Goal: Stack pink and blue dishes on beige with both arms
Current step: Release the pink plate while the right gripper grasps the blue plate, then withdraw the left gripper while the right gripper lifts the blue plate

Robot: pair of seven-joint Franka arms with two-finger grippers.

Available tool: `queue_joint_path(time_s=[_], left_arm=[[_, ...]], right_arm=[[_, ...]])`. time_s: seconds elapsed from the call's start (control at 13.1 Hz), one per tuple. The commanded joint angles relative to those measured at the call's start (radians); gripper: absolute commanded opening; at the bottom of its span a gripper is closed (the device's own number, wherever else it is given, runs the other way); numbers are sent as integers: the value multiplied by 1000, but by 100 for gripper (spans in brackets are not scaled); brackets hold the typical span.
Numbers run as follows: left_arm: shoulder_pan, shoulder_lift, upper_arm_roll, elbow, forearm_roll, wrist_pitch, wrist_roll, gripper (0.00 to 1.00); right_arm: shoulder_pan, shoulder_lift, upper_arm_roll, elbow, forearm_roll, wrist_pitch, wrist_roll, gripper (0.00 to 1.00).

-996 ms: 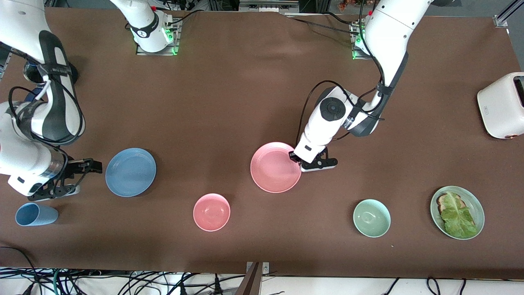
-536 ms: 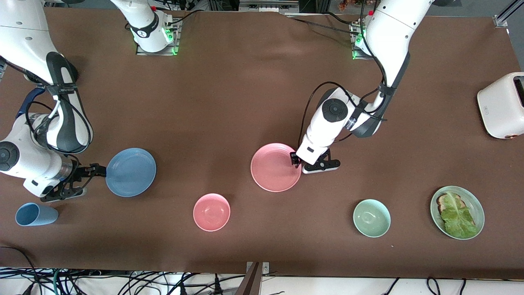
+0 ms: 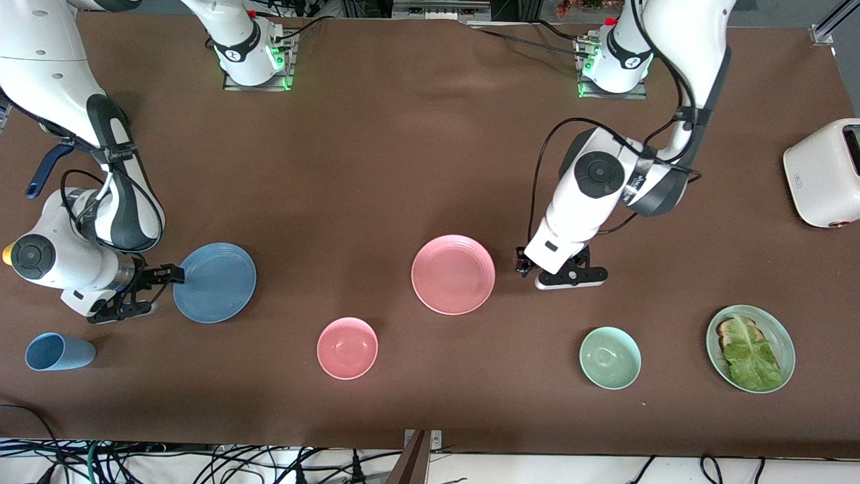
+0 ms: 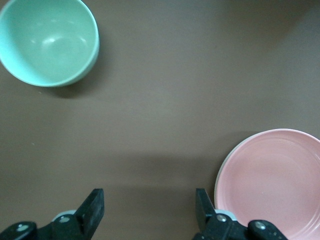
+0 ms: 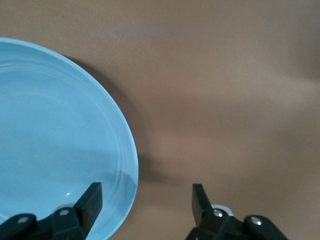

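Observation:
The pink plate [image 3: 453,274] lies flat near the table's middle. In the left wrist view a thin pale rim shows under the pink plate's [image 4: 275,185] edge. No beige plate shows on its own. My left gripper [image 3: 521,262] [image 4: 149,205] is open and holds nothing. It is raised beside the pink plate, toward the left arm's end, apart from the rim. The blue plate [image 3: 215,282] [image 5: 55,145] lies toward the right arm's end. My right gripper [image 3: 173,274] [image 5: 146,200] is open at its rim, one finger [image 5: 90,202] over the plate and the other over the table.
A small pink bowl [image 3: 347,347], a green bowl [image 3: 610,357] [image 4: 47,40] and a green plate with lettuce [image 3: 750,347] lie nearer the front camera. A light blue cup [image 3: 59,351] lies near the right gripper. A white toaster [image 3: 823,173] stands at the left arm's end.
My left gripper drew back from the pink plate's rim toward the left arm's end. My right gripper came down to the blue plate's rim.

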Motion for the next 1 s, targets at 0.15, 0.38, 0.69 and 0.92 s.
queue_joint_path(time_s=[0.15,0.38,0.69,0.92], left_arm=[[98,-147,-6,-11,7,-182,186,82],[181,-219,-5,-10,-67,-256,349,82],[269,-243,6,119,-67,-458,495,92],[275,-256,67,133,-69,-483,584,99]], right_arm=[[-22,2,16,-20,0,15,4,55],[-22,2,16,-20,0,10,4,35],[-22,6,16,-20,20,10,4,30],[-23,11,16,-19,21,7,6,12]])
